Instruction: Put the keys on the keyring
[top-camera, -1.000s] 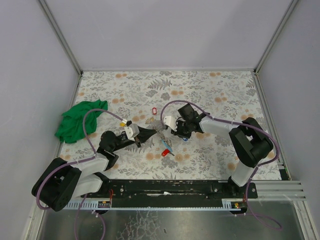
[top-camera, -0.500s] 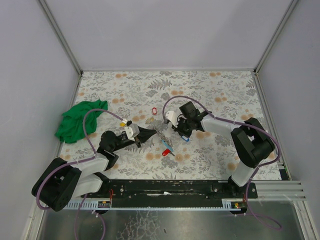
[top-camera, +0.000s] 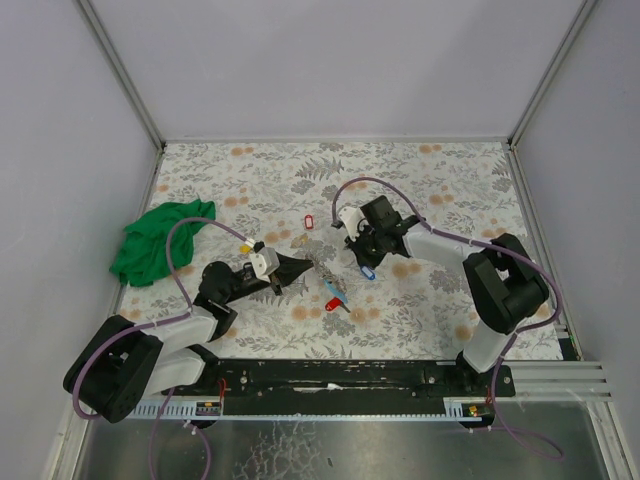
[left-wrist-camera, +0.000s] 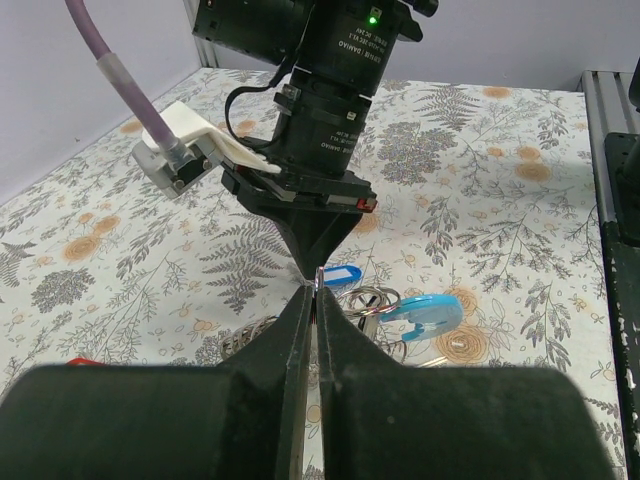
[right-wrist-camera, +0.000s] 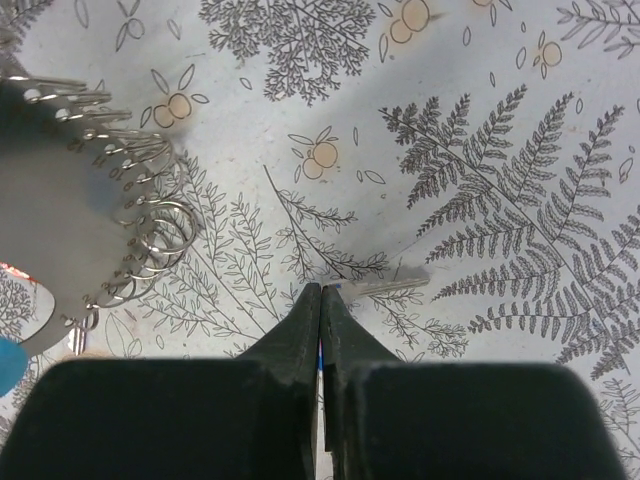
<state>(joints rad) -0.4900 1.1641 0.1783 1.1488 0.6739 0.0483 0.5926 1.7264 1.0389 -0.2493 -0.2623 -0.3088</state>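
Note:
My right gripper (top-camera: 362, 259) is shut on a key with a blue tag (top-camera: 368, 271). In the right wrist view its metal blade (right-wrist-camera: 392, 286) sticks out past the closed jaws (right-wrist-camera: 321, 292), just above the floral mat. My left gripper (top-camera: 305, 265) is shut on a thin metal keyring (left-wrist-camera: 319, 281), close to the right gripper's tip. More silver rings (right-wrist-camera: 150, 235) hang in a row beside it. A light-blue tagged key (left-wrist-camera: 428, 313) and rings (left-wrist-camera: 376, 298) hang in the air from my left gripper. A red tagged key (top-camera: 331, 304) lies nearer the front, and another red tag (top-camera: 308, 222) lies further back.
A crumpled green cloth (top-camera: 160, 240) lies at the left edge of the floral mat (top-camera: 450, 190). Grey walls close in the back and both sides. The black base rail (top-camera: 340, 375) runs along the near edge.
My right gripper has risen a little and turned, taking the blue-tagged key with it. The left arm has stayed still.

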